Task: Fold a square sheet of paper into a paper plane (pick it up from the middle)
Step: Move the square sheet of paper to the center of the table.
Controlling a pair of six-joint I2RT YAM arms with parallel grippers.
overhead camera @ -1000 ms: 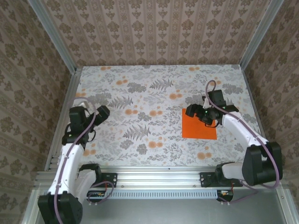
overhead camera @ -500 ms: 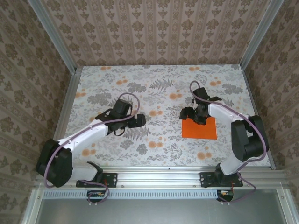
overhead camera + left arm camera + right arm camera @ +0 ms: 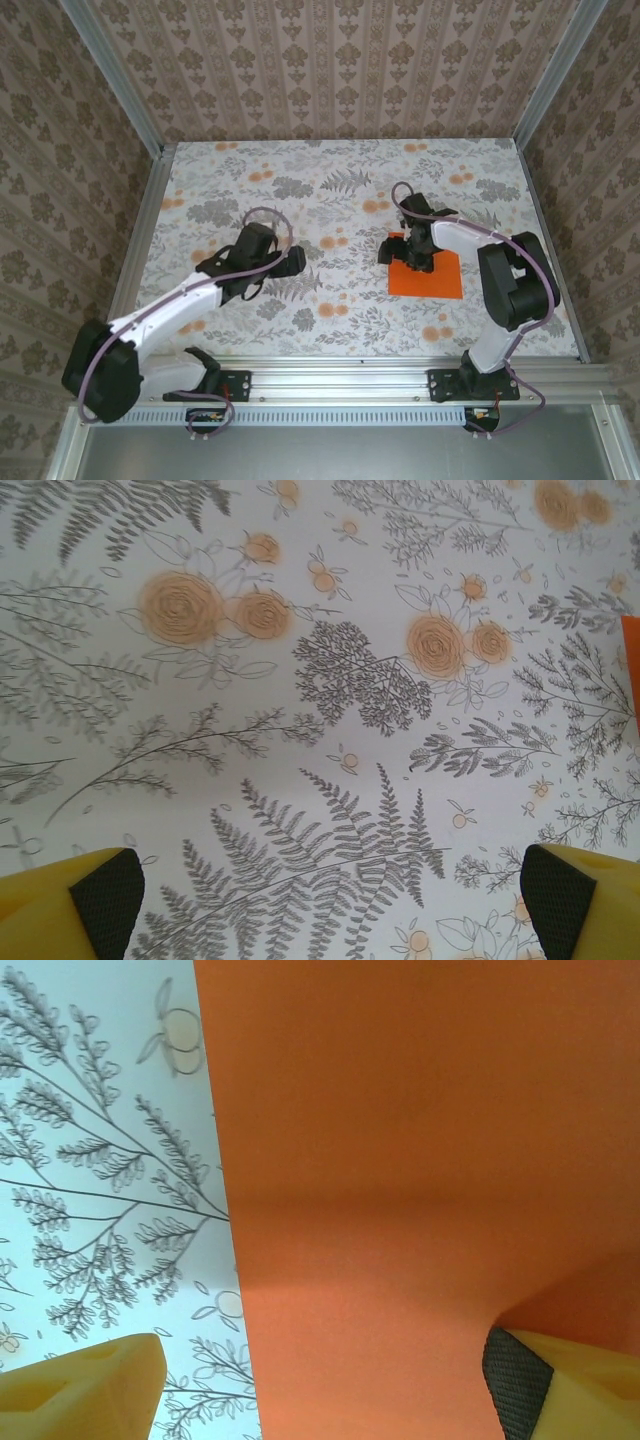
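Observation:
The square sheet of paper is bright orange and lies flat and unfolded on the floral tablecloth, right of centre. My right gripper hangs low over its upper left part, open. In the right wrist view the sheet fills the right side. The gripper straddles the sheet's left edge, one finger over the cloth and the other pad over the paper. My left gripper is open over bare cloth, well left of the sheet. Its wrist view shows an orange sliver of the sheet. The paper plane is out of view.
The floral tablecloth covers the whole table. Patterned walls with metal rails close in the left, back and right sides. The arm bases sit on the near rail.
My left arm has swung from the table's left edge to its middle. My right gripper has moved left across the sheet to its left edge. Both stayed open.

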